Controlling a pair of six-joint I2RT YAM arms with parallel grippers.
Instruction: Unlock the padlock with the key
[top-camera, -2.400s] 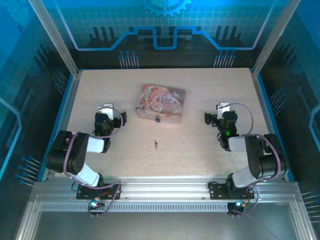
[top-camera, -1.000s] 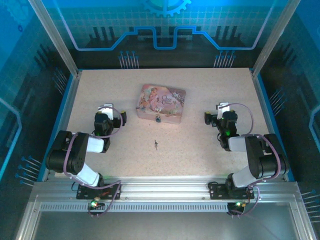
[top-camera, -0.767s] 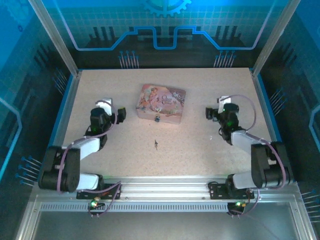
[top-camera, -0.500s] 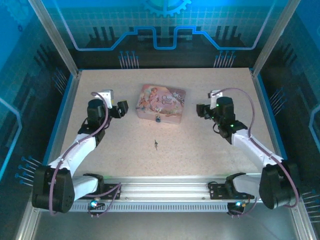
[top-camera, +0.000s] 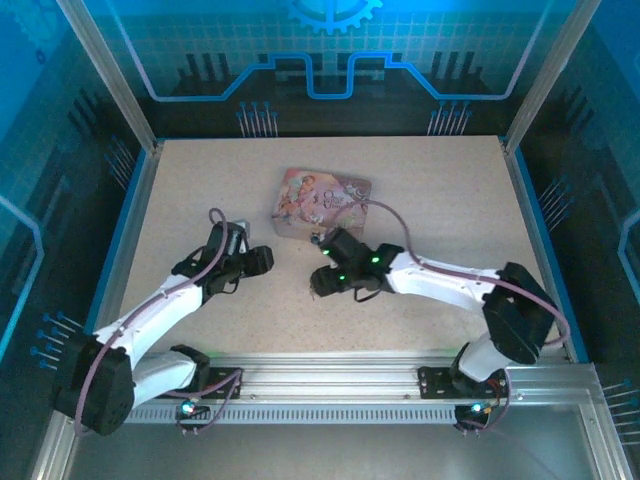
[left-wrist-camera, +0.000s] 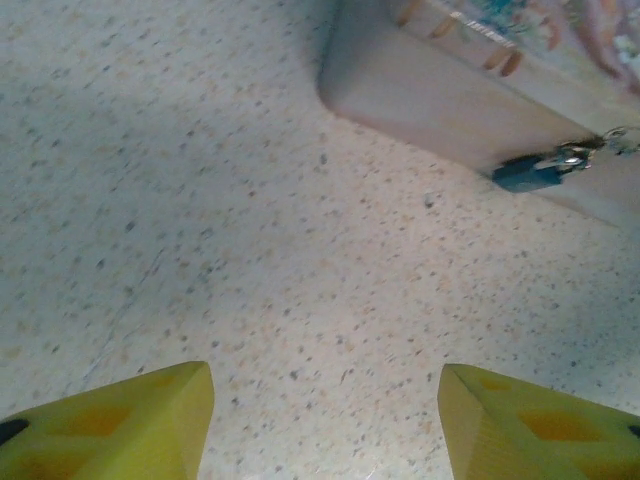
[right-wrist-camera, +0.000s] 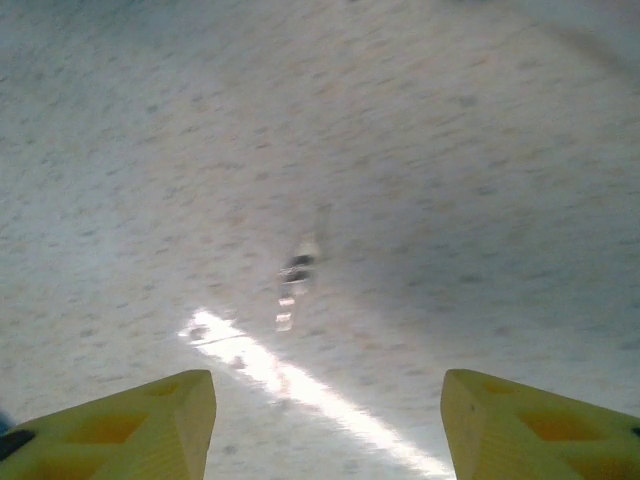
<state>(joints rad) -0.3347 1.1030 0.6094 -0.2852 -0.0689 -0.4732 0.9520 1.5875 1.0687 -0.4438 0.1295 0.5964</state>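
My left gripper (left-wrist-camera: 325, 420) hangs spread open over the table (left-wrist-camera: 180, 220), with the padlock (left-wrist-camera: 535, 170) up ahead against the pink tin's (left-wrist-camera: 430, 100) front. My right gripper (right-wrist-camera: 328, 420) is spread too, key (right-wrist-camera: 297, 268) lying flat just ahead.

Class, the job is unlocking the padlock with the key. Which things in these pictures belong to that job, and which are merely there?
For the job: padlock; key; left gripper and right gripper, both open.

Merely there: tin, with the padlock at its front wall; table.
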